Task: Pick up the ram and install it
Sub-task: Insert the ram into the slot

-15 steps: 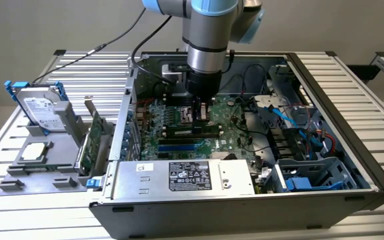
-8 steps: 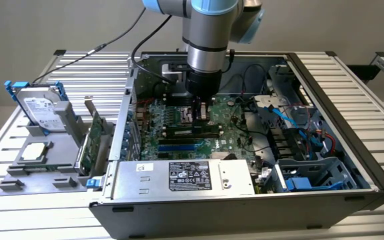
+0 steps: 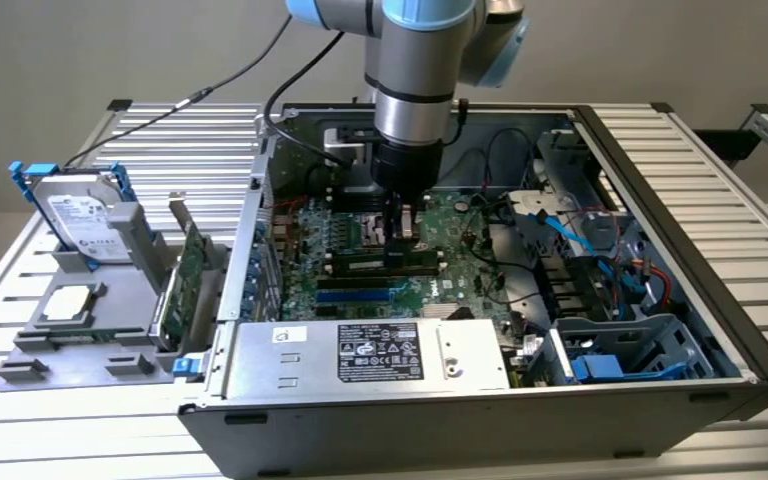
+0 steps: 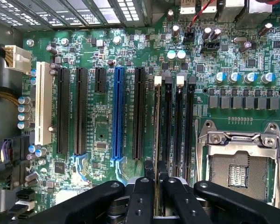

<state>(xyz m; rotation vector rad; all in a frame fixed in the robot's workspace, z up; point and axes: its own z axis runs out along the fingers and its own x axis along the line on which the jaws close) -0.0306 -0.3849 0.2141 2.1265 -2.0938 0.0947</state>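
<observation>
Gripper (image 3: pixel 404 232), just above the centre of the exterior view, reaches straight down into the open case (image 3: pixel 678 180) over the motherboard (image 3: pixel 344 225). Its fingers (image 4: pixel 149 172) are drawn narrow and pinch the ram (image 4: pixel 157 121) near its middle. In the wrist view the stick stands on edge. Its long axis runs straight out from between the fingers, parallel with the black memory slots (image 4: pixel 177 126) just beside it. It sits in line with the slot nearest the blue expansion slot (image 4: pixel 117 112), directly under the gripper. Whether it is fully seated cannot be told.
</observation>
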